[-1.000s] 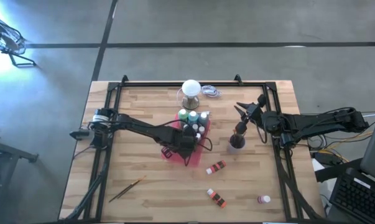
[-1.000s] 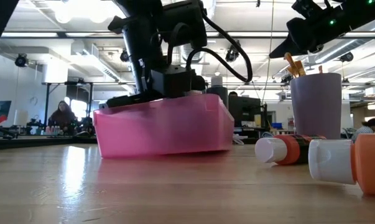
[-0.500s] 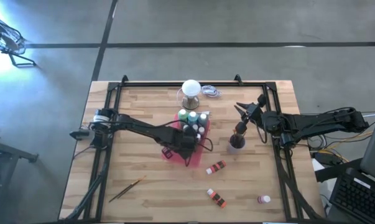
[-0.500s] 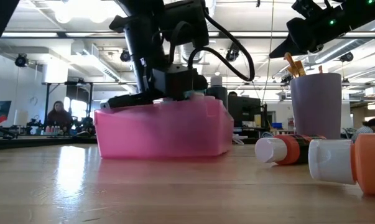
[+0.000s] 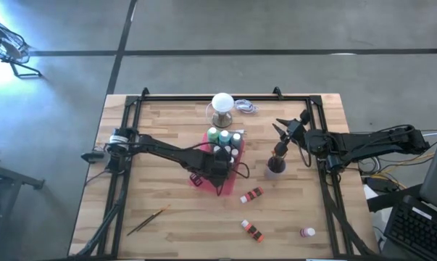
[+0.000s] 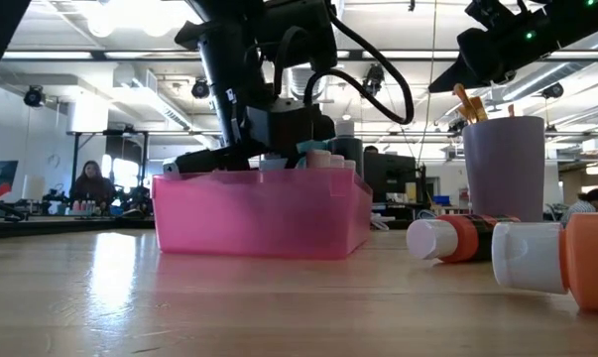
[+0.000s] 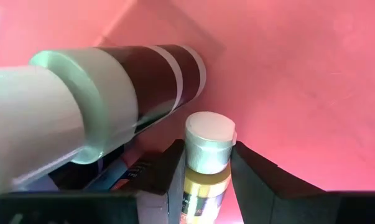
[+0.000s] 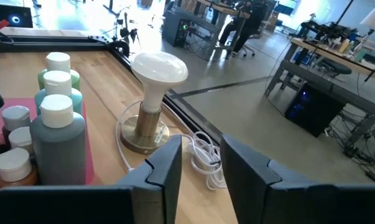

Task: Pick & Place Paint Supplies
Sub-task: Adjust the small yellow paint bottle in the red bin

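A pink tray (image 5: 204,176) sits mid-table with several white-capped paint bottles (image 5: 225,139) and a teal bottle (image 8: 58,146) standing in it. My left gripper (image 7: 209,171) reaches down into the tray and is shut on a small yellow bottle (image 7: 206,186). Close beside it lies a brown white-capped bottle (image 7: 147,71). My right gripper (image 8: 203,162) hovers open and holds nothing, above and beyond a purple cup (image 5: 275,167) that holds brushes (image 6: 467,102). Loose bottles (image 5: 252,194) (image 5: 252,230) (image 5: 307,233) and a brush (image 5: 147,221) lie on the near table. My left gripper pinches the yellow bottle between its two fingers, at the white cap (image 7: 210,140) and the neck just behind it. The fingers slant down into the tray and lie along the bottle, whose cap sticks out past the fingertips (image 7: 175,168). What the bottle rests on is hidden.
A white ball-topped stand (image 5: 222,107) with a coiled cord (image 5: 245,107) stands at the far edge behind the tray. A dark frame rail (image 5: 124,145) runs round the table. Bare wood lies at the near left around the brush.
The pink tray, tipped a second ago with one side raised off the table, has settled flat. The bottle caps now show above its rim in the low view. Both arms have kept their place.
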{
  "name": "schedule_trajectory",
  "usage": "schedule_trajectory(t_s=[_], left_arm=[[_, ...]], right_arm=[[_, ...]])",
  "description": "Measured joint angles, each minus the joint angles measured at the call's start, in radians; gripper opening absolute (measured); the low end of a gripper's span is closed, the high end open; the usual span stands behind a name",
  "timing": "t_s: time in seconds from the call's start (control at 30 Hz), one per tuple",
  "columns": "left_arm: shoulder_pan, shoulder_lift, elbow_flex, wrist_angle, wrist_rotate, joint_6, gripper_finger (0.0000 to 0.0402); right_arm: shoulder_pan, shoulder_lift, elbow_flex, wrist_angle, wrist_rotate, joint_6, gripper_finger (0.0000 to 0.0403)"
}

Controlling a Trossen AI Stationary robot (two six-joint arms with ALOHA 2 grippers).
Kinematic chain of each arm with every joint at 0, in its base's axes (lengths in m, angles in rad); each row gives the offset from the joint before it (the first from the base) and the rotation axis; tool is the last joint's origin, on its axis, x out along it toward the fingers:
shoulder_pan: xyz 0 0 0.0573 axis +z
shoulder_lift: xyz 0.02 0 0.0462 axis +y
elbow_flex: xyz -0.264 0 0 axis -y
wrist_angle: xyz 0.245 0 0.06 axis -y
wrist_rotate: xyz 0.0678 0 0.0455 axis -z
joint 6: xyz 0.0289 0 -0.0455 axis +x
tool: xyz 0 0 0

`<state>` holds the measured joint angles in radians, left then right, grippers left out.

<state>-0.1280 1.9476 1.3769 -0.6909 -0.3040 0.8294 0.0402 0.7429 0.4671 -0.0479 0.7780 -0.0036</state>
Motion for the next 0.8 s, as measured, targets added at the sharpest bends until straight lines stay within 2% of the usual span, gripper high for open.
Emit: schedule_trajectory(t_s=[0.4,0.8], left_arm=[[-0.023,-0.004,0.029,-0.007,-0.037,-0.078,0.0113],[-0.042,-0.046,0.051,-0.016,0.013,-0.164,0.0113]], right_arm=[[0.0,0.0,0.0,0.0,0.0,0.001,0.0124],[0.0,0.0,0.0,0.0,0.0,0.004,0.0142]])
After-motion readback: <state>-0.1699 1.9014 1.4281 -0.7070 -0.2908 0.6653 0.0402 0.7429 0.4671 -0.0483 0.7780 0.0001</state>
